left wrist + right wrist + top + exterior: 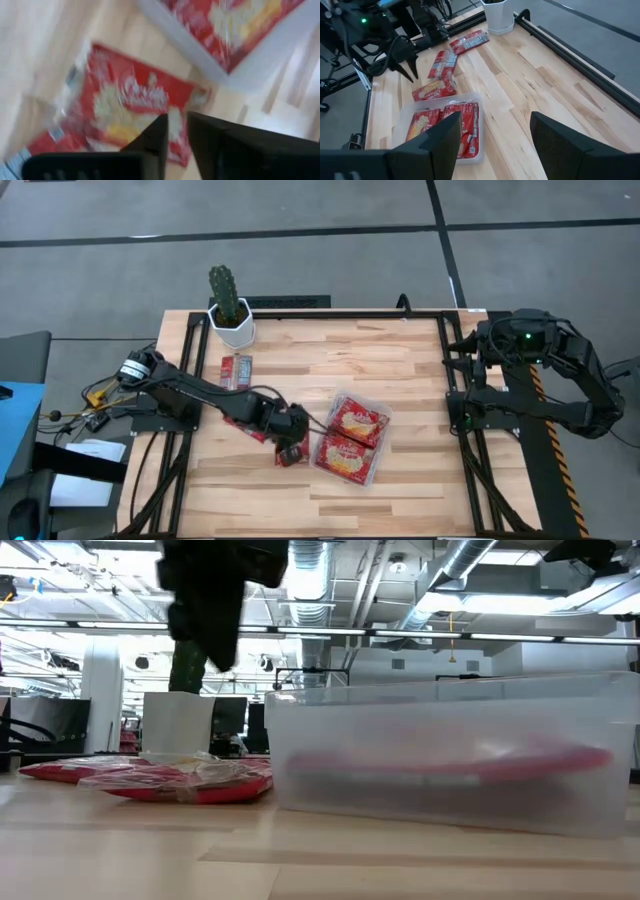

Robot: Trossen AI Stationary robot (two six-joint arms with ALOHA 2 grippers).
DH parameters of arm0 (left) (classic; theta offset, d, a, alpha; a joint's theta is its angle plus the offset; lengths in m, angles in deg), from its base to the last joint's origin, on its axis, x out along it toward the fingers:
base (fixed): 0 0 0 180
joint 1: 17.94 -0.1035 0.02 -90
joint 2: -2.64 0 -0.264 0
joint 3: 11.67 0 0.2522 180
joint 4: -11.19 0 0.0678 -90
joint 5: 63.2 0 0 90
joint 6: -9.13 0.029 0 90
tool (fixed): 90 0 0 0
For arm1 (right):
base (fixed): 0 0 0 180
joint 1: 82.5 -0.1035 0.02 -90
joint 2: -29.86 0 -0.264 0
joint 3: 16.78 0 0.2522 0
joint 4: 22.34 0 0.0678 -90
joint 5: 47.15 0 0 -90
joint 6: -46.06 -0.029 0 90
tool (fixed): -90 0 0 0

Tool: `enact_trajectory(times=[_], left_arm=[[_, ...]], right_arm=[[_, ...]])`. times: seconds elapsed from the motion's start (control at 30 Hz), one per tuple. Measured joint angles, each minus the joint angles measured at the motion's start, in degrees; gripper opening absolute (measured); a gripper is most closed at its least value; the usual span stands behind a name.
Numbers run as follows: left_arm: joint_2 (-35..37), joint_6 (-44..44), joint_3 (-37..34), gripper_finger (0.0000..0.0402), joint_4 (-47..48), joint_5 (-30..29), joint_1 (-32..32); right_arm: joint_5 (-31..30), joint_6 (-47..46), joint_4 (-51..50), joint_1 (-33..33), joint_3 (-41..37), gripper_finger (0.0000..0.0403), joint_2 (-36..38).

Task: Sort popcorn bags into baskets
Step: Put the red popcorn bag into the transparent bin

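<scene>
A clear shallow bin [350, 438] [400, 131] lies at mid-table with two larger red packets [357, 420] [465, 127] flat inside. A larger red packet with a yellow picture [125, 107] [434, 90] [290, 453] lies flat on the wood beside the bin. My left gripper [177, 132] [292, 432] hovers over it, fingers a narrow gap apart, touching nothing that I can see. Smaller oblong packets [236, 370] [470, 40] lie near the cactus pot. My right gripper [495, 135] waits open at the table's right edge [520, 340].
A white hexagonal pot with a cactus [231, 318] [499, 17] stands near the far left corner. In the low view the bin [450, 750] fills the right half and packets [180, 780] lie left of it. Black frame rails [462, 430] run along both table sides.
</scene>
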Motion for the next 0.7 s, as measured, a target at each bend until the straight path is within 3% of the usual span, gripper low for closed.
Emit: enact_trajectory(times=[0.07, 0.2, 0.37, 0.5, 0.7], left_arm=[[0.0, -4.3, 0.0, 0.0093, 2.6, -0.7, 1.8], [0.0, -18.1, -0.7, 0.0167, 8.8, -7.6, 5.7], [0.0, -33.0, -6.5, 0.0241, 5.1, -9.4, 7.7], [0.0, -38.5, -12.9, 0.0267, -3.2, -9.8, 8.6], [0.0, -43.6, -20.0, 0.027, -10.8, -9.8, 8.4]], right_arm=[[0.0, 0.1, -0.2, 0.0, 0.0, 0.026, 0.0], [0.0, 0.3, -0.3, 0.0, 0.0, 0.026, 0.0], [0.0, 1.4, -0.2, 0.0, 0.0, 0.026, 0.0], [0.0, 1.4, -0.2, 0.0, 0.0, 0.026, 0.0], [0.0, 1.4, -0.2, 0.0, 0.0, 0.026, 0.0]])
